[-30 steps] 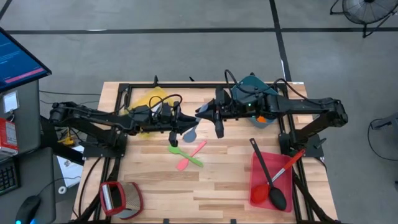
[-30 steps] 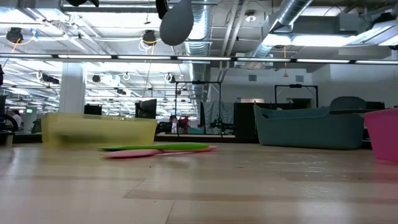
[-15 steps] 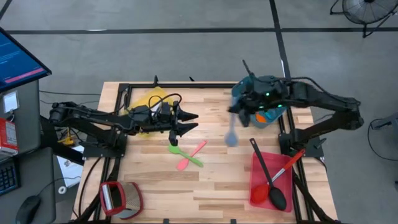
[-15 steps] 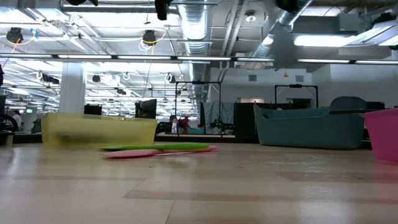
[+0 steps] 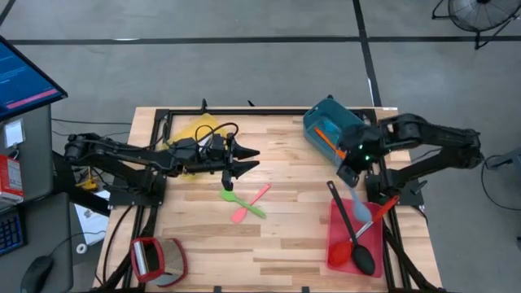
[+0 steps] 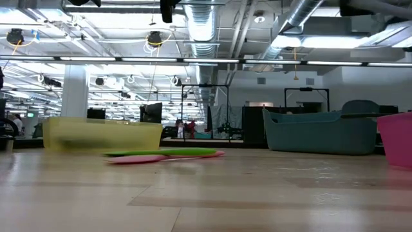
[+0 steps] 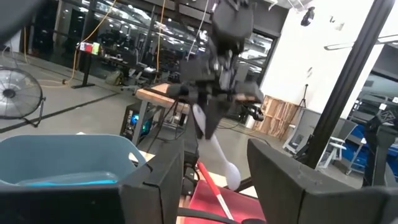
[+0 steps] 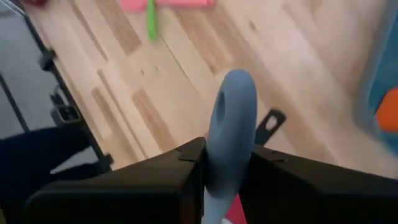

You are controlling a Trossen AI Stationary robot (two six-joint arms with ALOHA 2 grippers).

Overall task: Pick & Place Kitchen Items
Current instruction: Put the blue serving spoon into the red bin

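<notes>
The grey-blue spoon [image 5: 359, 205], pinched in the right gripper [image 5: 350, 176], hangs over the red bin's [image 5: 336, 244] near edge; a clean drop means carrying it farther in before letting go. The black ladle [image 5: 352, 235] and red-handled tool [image 5: 365, 232] already crowd that bin, while the left gripper [image 5: 251, 159] waits open mid-counter above the green spatula [image 5: 242, 202] and pink spatula [image 5: 249, 203].

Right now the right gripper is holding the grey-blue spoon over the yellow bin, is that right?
Not quite. The right gripper does hold the grey-blue spoon, but over the red bin, not the yellow one. The high view shows this.
</notes>
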